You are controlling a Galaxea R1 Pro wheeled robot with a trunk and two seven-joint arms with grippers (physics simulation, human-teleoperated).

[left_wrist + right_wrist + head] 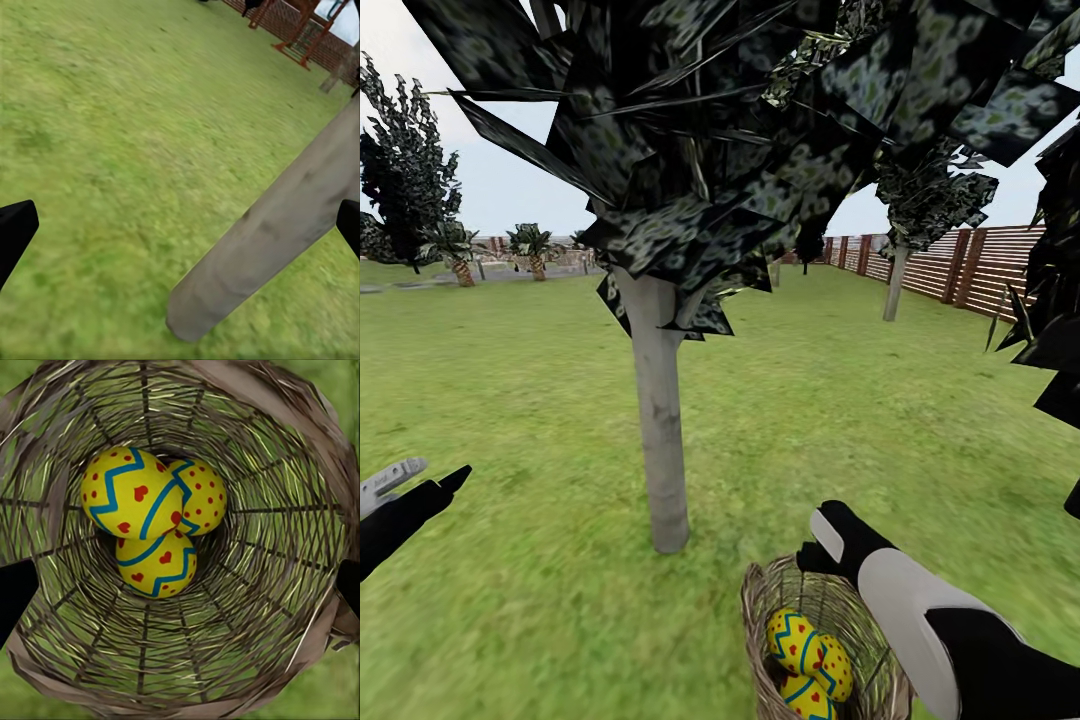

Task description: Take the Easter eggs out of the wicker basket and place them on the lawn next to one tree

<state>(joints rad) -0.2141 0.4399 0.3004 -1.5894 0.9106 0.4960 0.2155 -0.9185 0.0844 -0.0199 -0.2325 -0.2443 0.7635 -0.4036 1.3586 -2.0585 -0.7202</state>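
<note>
Eggs (146, 521) all sit in the basket (300, 547); your right claw (180, 585) hangs open and empty above, so reach down and grab one.

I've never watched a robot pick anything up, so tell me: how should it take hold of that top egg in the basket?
Best guess: come straight down through the wicker basket's open mouth, where the right claw hangs. Grip the top egg across its rounded sides. It lies highest on the other two, and the deep walls block any sideways approach.
</note>
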